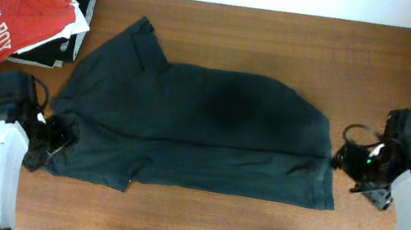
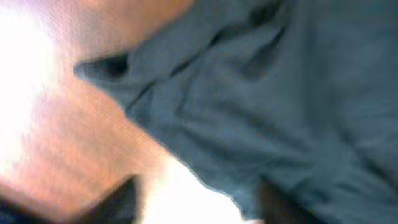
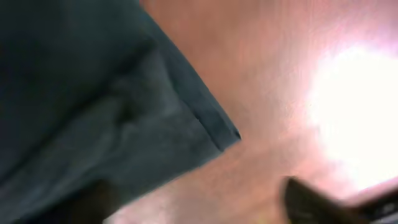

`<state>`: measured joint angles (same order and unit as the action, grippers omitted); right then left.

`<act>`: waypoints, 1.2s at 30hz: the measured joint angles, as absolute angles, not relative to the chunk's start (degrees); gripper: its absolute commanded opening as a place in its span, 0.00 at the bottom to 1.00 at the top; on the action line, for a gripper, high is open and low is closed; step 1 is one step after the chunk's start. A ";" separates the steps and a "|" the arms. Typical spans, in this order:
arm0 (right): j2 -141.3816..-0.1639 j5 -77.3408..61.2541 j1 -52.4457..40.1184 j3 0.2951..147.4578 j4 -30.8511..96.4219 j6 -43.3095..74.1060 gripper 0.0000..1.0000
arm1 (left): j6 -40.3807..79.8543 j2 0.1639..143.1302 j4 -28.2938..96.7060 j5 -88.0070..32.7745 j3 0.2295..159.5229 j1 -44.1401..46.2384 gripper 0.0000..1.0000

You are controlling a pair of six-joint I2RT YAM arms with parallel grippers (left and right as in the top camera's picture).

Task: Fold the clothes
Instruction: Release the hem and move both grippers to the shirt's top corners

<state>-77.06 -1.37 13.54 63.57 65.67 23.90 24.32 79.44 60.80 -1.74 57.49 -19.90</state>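
**Black tee spread on table, both claws released at its ends**

Large dark short-sleeved T-shirt of soft fabric (image 1: 195, 126) lies flat across the middle of the brown wooden table (image 1: 285, 36), long side running left to right; one sleeve pokes toward the far-left; a straight horizontal line crosses the cloth; left end rumpled.

Left gripper (image 1: 57, 140) sits at the shirt's near-left corner, held above the bunched cloth; wrist view blurred, but its dark fingers (image 2: 121, 199) stand wide apart, nothing pinched; released.

Right gripper (image 1: 346, 159) hangs just beside the shirt's right edge; fingers (image 3: 311, 199) spread, bare table between them; released.

Pile of clothes topped by a red shirt with white "BOY" lettering (image 1: 18, 8) sits at the far-left corner, apart from the tee.
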 measured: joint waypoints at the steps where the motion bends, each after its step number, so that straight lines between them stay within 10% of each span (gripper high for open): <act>1: -77.08 -1.37 13.54 65.25 64.93 23.14 0.99 | 24.38 78.96 59.90 -2.20 57.67 -19.90 0.99; 13: -90.72 -18.15 11.22 76.09 42.33 11.20 0.99 | 13.82 85.23 24.51 -15.51 75.16 -4.93 0.99; 23: -96.88 -18.13 9.26 76.07 45.08 9.06 0.99 | 8.71 137.51 43.51 -12.99 124.51 -0.05 0.96; 32: -96.86 -16.56 9.26 76.07 46.61 9.02 0.99 | 8.58 145.62 43.29 -10.26 125.93 1.43 0.91; 36: -96.88 -16.32 9.26 76.07 46.52 8.99 0.99 | 8.78 146.28 42.85 -9.82 126.34 1.43 0.55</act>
